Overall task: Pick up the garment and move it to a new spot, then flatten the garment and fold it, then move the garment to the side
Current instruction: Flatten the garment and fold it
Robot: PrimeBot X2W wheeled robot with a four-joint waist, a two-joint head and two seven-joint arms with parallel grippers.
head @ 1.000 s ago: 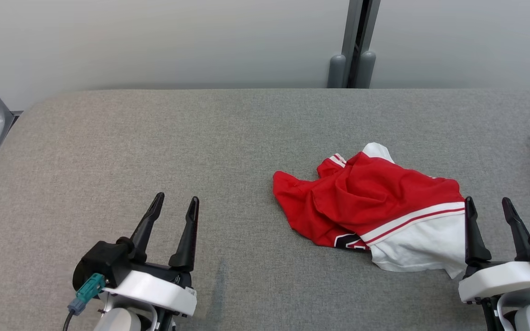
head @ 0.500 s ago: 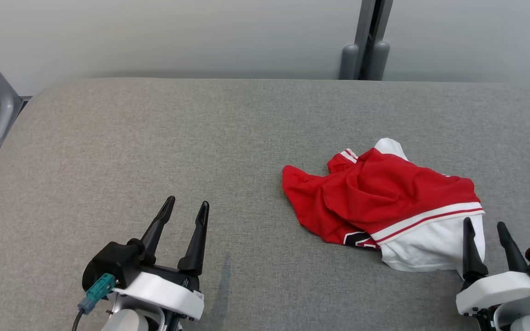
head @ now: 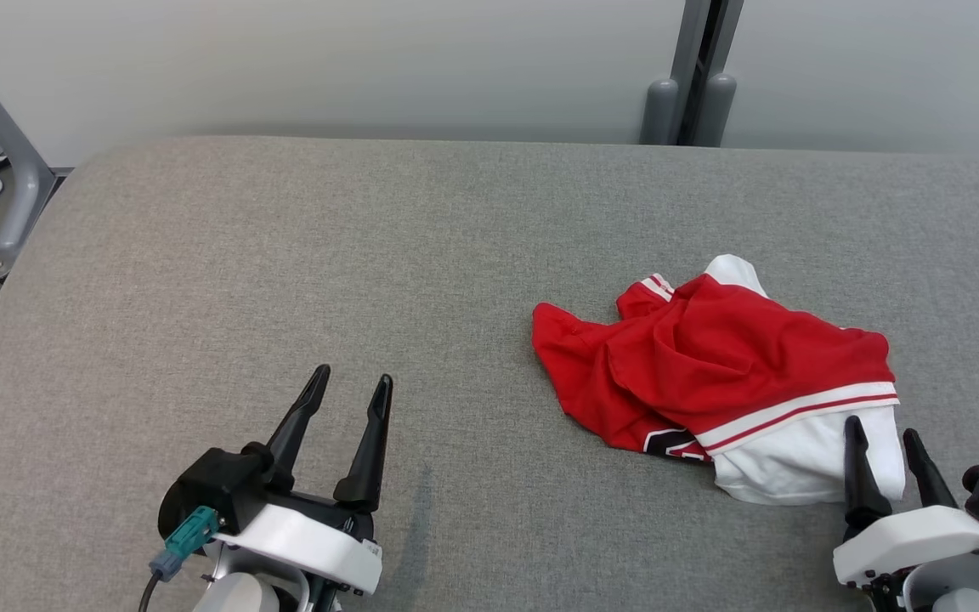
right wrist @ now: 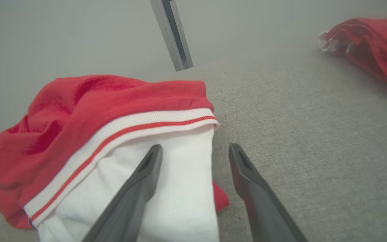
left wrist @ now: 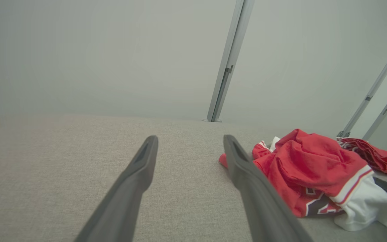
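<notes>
With both pairs of fingers [head: 370, 433] spread and empty, the crumpled garment [head: 710, 357] is located on the desk [head: 285, 255] at the tips of the right gripper [head: 880, 427], well apart from the left gripper [head: 353, 374]; only one loose layer may be pinched and the remainder dragged

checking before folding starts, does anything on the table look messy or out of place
The red and white garment lies crumpled in a heap on the table, doubled over itself instead of flat. A second red garment sits bunched apart from it. Nothing looks spilled or damaged.
</notes>
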